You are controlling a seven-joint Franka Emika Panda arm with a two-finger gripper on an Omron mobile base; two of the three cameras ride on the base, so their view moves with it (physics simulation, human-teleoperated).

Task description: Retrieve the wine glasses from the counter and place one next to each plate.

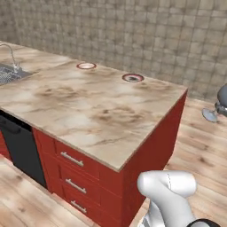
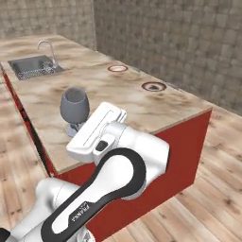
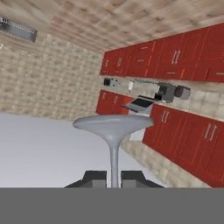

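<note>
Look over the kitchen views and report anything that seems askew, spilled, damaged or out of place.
Nothing is spilled or broken. One oddity: the translucent grey-blue stemmed wine glass is off any surface, clamped by its thin stem in the jaws, upright. The two round plates, both red-rimmed, lie flat near the marbled island top's far edge.

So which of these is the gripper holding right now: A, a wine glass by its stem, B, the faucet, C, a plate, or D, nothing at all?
A: in the hand view the gripper is closed on the thin stem of a wine glass, and the right base view shows the glass carried at the end of the arm.
</note>
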